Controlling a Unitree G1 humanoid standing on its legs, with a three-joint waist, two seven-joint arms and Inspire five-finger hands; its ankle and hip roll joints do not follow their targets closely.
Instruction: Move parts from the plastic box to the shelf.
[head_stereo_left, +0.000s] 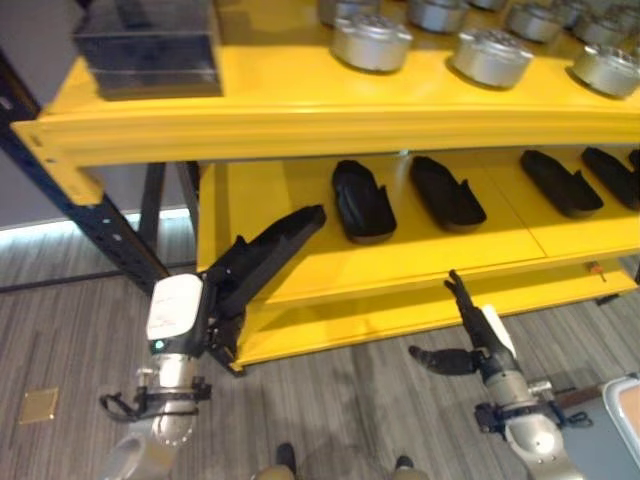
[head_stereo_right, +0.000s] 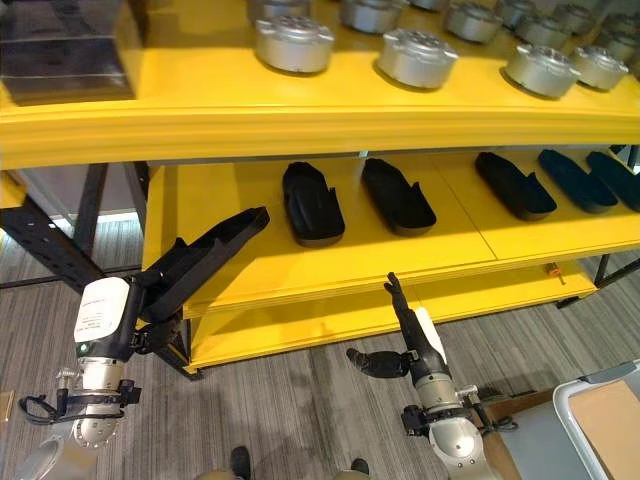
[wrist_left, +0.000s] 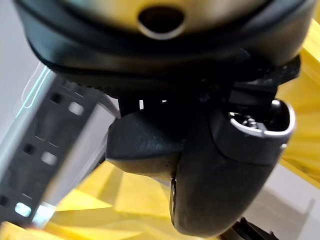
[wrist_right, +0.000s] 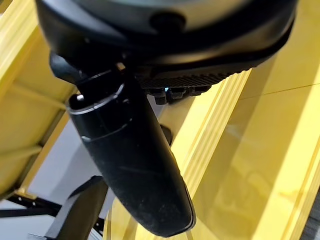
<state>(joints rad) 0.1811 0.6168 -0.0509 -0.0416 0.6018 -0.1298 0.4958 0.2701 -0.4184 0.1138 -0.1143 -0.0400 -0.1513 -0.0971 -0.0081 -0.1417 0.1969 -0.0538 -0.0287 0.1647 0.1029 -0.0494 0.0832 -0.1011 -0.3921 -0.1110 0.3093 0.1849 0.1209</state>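
My left hand (head_stereo_left: 222, 292) is shut on a long black moulded part (head_stereo_left: 282, 238). The part slants up to the right, and its far tip lies over the left end of the yellow lower shelf (head_stereo_left: 440, 262). In the left wrist view the thumb (wrist_left: 235, 165) curls against the black part (wrist_left: 142, 145). Several like black parts (head_stereo_left: 362, 200) lie in a row on that shelf. My right hand (head_stereo_left: 482, 338) hangs open in front of the shelf's front edge, with straight fingers (head_stereo_right: 397, 298) pointing up and nothing in it.
The yellow top shelf (head_stereo_left: 300, 112) carries several silver round parts (head_stereo_left: 371, 42) and a dark box (head_stereo_left: 150, 48) at its left end. A grey plastic box (head_stereo_left: 622, 425) stands on the floor at the lower right. The rack's dark post (head_stereo_left: 90, 225) slants down at the left.
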